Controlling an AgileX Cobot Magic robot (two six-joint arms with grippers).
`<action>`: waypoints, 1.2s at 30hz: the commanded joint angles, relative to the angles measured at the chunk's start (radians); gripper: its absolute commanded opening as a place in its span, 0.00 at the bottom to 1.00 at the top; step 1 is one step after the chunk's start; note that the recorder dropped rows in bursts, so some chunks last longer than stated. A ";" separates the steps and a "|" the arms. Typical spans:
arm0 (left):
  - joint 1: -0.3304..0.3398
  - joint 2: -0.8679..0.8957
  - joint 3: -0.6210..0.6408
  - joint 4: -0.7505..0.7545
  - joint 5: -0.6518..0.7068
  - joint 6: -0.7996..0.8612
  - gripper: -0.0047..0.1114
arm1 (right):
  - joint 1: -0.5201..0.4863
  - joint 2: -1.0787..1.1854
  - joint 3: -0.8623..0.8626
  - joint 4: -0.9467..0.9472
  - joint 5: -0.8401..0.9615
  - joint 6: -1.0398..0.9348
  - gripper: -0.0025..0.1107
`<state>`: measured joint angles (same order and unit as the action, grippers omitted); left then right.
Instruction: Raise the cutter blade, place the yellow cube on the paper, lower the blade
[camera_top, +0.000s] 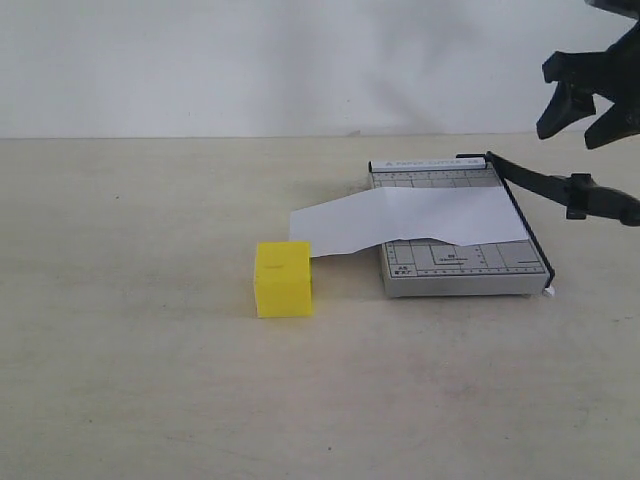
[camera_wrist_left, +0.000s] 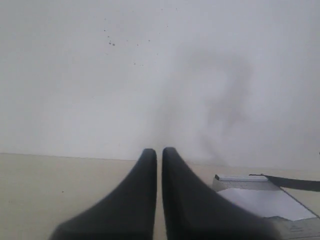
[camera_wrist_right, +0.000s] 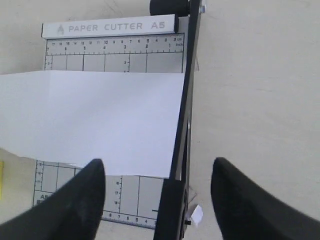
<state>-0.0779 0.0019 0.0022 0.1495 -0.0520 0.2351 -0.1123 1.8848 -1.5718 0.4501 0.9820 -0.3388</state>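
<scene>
The only thing here that bears anything is the grey cutter board (camera_top: 462, 268), lying flat on the beige table (camera_top: 150, 400) to the right of the middle. The paper (camera_top: 420, 215) lies across its gridded face. The sheet's right edge sits along the blade side, and its left part overhangs the board's left edge and sags towards the table. The yellow cube (camera_top: 283, 278) stands on the table just left of the board, not on the sheet. The paper's free corner reaches the cube's upper right edge, though whether the two touch cannot be told. The cutter blade (camera_top: 545, 185) is lifted, hinged at the board's far right corner and slanting up and out past the right side, its thick end clear of the board. The right gripper (camera_top: 567, 135) hangs above that raised end and apart from it. Its fingers (camera_wrist_right: 75, 200) are spread wide and grip nothing. In the right wrist view the blade runs up between them without meeting either one, just right of the board's printed heading. The left gripper (camera_wrist_left: 158, 152) is clenched, its two dark fingers pressed together with nothing between them. It is held above the table, with the board, paper and blade off to one side of its view.
</scene>
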 joint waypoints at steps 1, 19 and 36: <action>-0.003 -0.002 -0.002 -0.012 -0.032 -0.136 0.08 | -0.006 -0.002 -0.030 0.000 -0.011 -0.011 0.56; -0.005 0.046 -0.002 0.006 0.071 -0.289 0.08 | -0.008 -0.353 -0.254 -0.362 -0.026 0.204 0.03; -0.456 1.024 -0.473 0.482 -0.236 -0.266 0.08 | -0.008 -0.778 0.096 -0.930 -0.353 0.440 0.03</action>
<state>-0.4391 0.8941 -0.4316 0.5219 -0.2272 0.0000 -0.1177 1.1893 -1.6174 -0.3181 0.6954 0.0000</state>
